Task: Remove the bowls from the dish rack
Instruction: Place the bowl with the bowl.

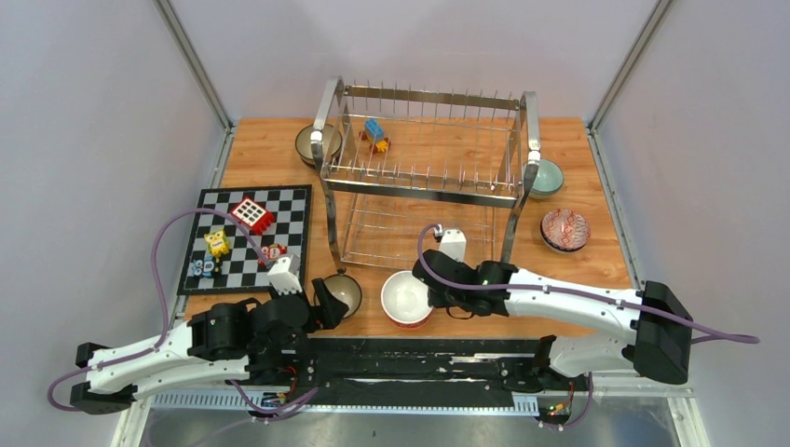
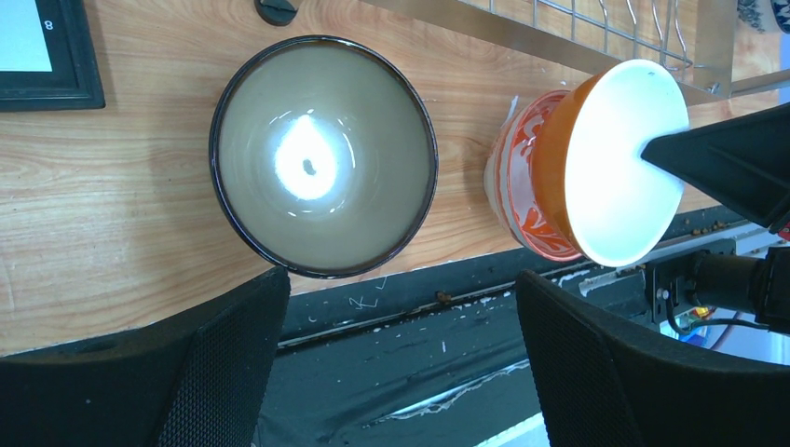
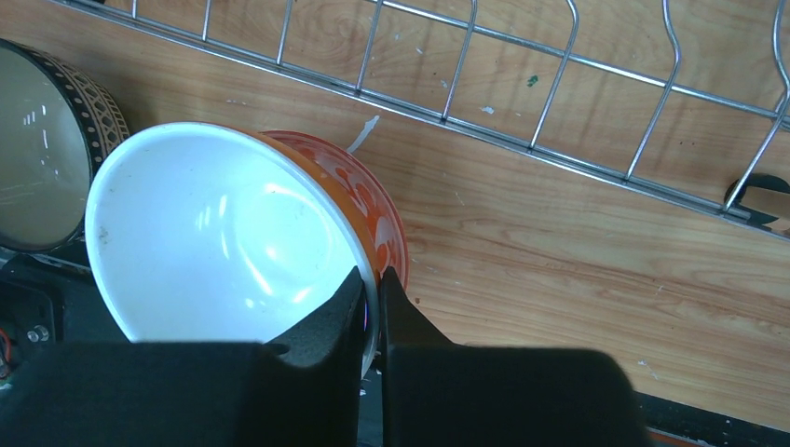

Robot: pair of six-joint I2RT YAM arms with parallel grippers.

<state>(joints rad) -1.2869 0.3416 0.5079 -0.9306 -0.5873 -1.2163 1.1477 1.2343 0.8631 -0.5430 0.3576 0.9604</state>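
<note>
The right gripper (image 3: 371,289) is pinching the rim of the orange-white bowl (image 3: 224,233). Its jaws are closed thin on the wall, one finger inside and one outside. The bowl is being held tilted near the front edge of the worktop (image 1: 606,251), in front of the dish rack (image 1: 419,193) and outside it. Just to its left, the dark-rimmed brown bowl (image 2: 321,154) is sitting upright on the wood. The left gripper (image 2: 401,289) is hovering over it with its jaws spread wide, holding nothing. A mint green bowl (image 1: 546,177) and a red patterned bowl (image 1: 565,229) are standing to the right of the rack. Another dark bowl (image 1: 310,144) is sitting by its far left corner.
</note>
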